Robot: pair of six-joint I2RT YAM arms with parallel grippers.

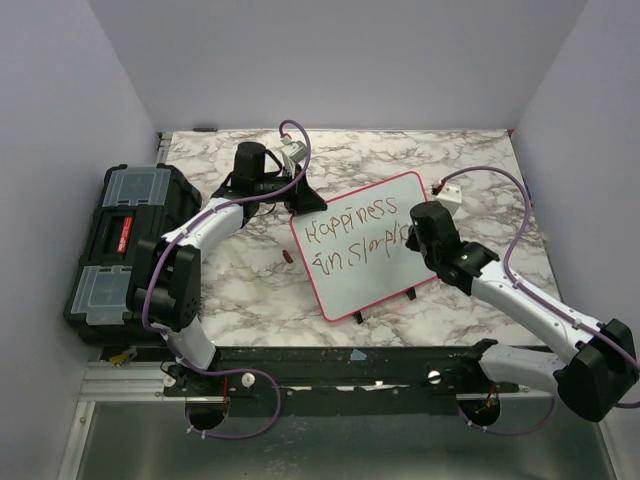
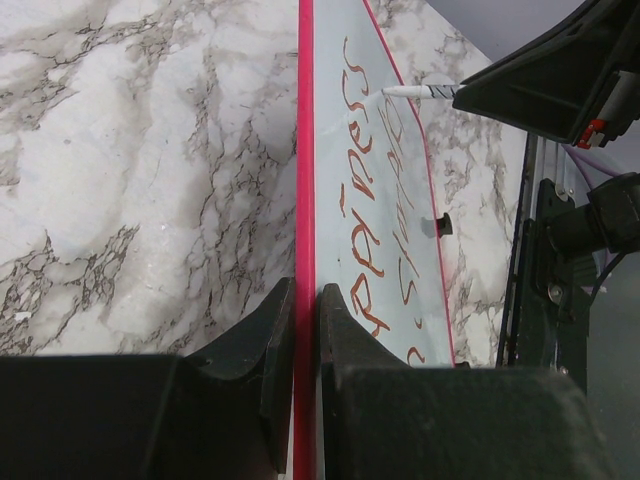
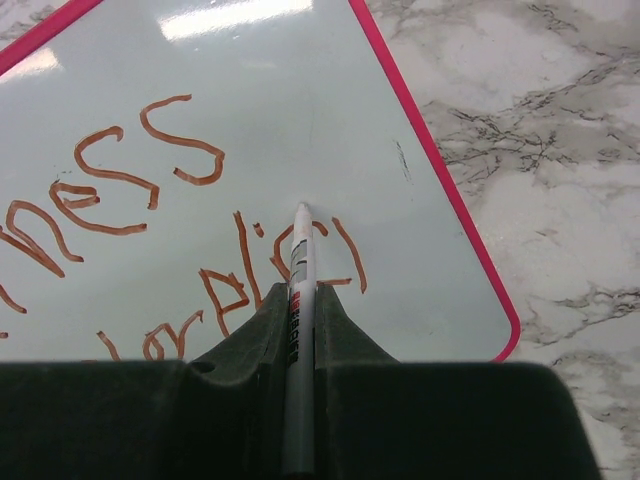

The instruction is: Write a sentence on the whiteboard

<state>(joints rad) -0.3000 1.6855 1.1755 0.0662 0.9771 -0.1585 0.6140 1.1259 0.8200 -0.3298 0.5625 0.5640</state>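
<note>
Pink-red framing of the whiteboard (image 2: pixel 400 170) runs between the fingers of the left gripper (image 2: pixel 305 295), which pinch that edge at the board's far-left corner. The board sits askew in the middle of the marble table (image 1: pixel 240 290).

The right gripper (image 3: pixel 297 300) is closed around a white marker (image 3: pixel 298 260), held in line with the fingers. Its tip touches the glossy surface at the end of the lower line of the sentence (image 3: pixel 150 190), which is written in red-brown letters. A narrow strip of bare white separates the last stroke from the frame on the right. Beyond that rounded corner lies open marble.

A black toolbox (image 1: pixel 120 240) sits at the table's left edge, well apart from the board. Bare tabletop shows on the far side and to the right.
</note>
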